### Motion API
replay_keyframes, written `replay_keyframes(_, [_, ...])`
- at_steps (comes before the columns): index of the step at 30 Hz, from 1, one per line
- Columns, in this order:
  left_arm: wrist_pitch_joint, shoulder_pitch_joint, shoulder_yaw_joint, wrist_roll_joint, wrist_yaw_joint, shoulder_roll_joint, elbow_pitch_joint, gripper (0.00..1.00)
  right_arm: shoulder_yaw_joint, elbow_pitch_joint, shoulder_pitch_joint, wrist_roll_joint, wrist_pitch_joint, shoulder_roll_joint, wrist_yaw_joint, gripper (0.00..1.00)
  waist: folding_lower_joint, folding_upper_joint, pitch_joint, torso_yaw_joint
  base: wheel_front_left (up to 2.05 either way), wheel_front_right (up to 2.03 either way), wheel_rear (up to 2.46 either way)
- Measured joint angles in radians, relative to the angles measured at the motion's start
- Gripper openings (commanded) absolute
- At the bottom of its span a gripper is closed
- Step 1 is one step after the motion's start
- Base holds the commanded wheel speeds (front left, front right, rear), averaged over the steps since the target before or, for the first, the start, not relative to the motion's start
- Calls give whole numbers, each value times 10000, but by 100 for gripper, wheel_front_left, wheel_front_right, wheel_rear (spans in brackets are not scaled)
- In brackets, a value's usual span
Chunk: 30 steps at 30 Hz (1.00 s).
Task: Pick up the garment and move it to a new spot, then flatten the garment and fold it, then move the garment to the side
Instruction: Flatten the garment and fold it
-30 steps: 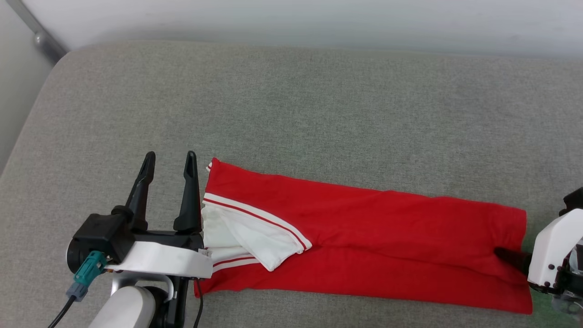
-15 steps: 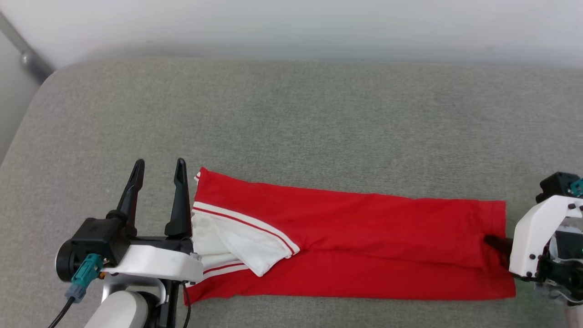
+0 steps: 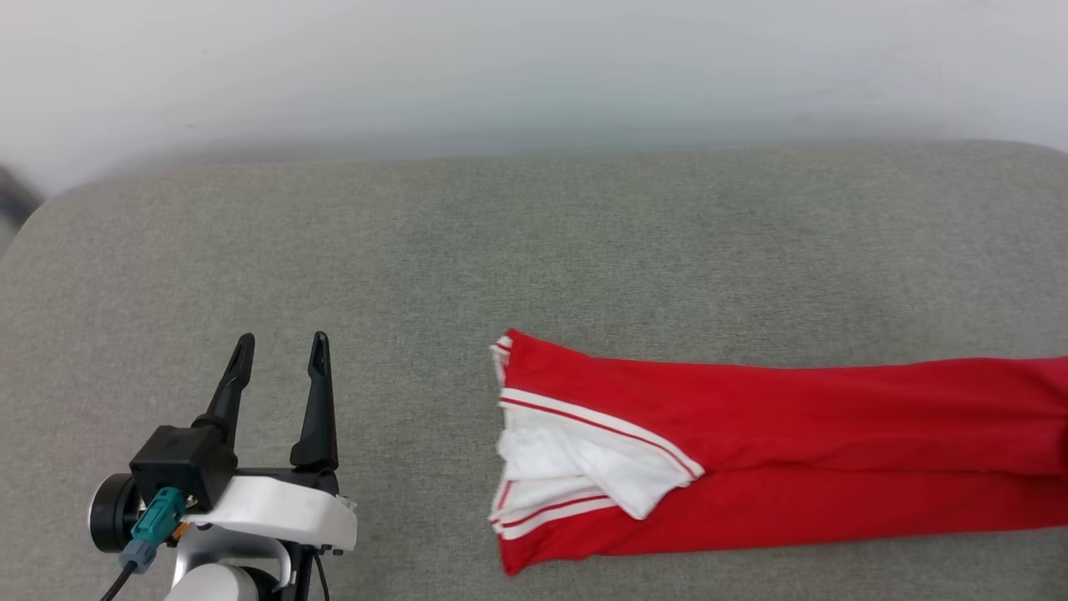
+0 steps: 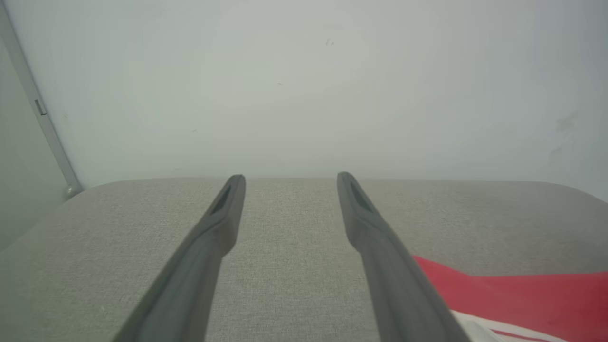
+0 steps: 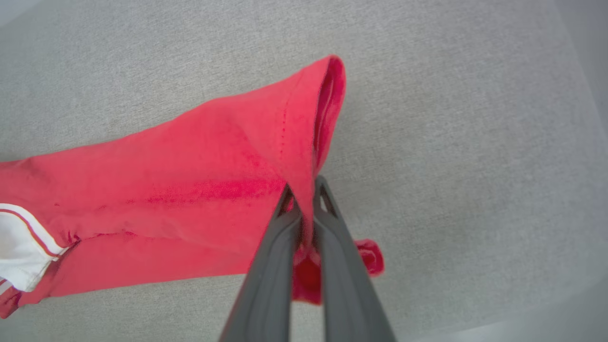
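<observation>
The garment (image 3: 776, 455) lies folded into a long red strip on the grey cushion, its white sleeve with red trim (image 3: 584, 463) at the left end. Its right end runs off the head view's right edge. In the right wrist view my right gripper (image 5: 304, 190) is shut on the garment's (image 5: 199, 190) red hem end, which is lifted and bunched between the fingers. My left gripper (image 3: 278, 342) stands open and empty at the lower left, well left of the garment. The left wrist view shows its fingers (image 4: 223, 223) spread, with the garment's (image 4: 513, 289) edge at the lower right.
The grey cushion (image 3: 501, 250) stretches wide behind and to the left of the garment, ending at a pale wall (image 3: 534, 67). The cushion's rounded right edge (image 5: 577, 95) shows in the right wrist view.
My right gripper has shut on the garment's hem end and dragged the garment to the right, away from my left gripper. The head view has also shifted, and the right arm has left it.
</observation>
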Motion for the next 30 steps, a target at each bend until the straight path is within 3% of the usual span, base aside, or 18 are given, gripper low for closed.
replay_keyframes(6, [48, 169, -52, -2, 50, 58, -17, 100, -815, 10, -274, -17, 660, 159, 0, 0, 0, 0, -155, -216, 0, 0, 0])
replay_keyframes(12, [146, 174, -142, 2, 50, 136, -67, 100, -978, 59, -625, 1685, 2000, 2243, 0, 0, 0, 0, -198, -227, 0, 0, 0])
replay_keyframes(17, [259, 80, -247, 13, 4, 130, -100, 100, -786, 506, -935, 3162, 2592, 2619, 0, 0, 0, 0, -114, -110, 0, 0, 0])
replay_keyframes(24, [428, -45, -443, 13, -67, 119, -84, 100, 1898, 2414, -1191, 6071, 1162, 2656, 0, 0, 0, 0, -123, 139, 0, 0, 0])
replay_keyframes(30, [472, -246, -573, 12, -150, 27, -44, 100, 4541, 3281, -1475, 7235, -750, 2660, -2, 0, -1, 0, -85, 451, 0, 0, 0])
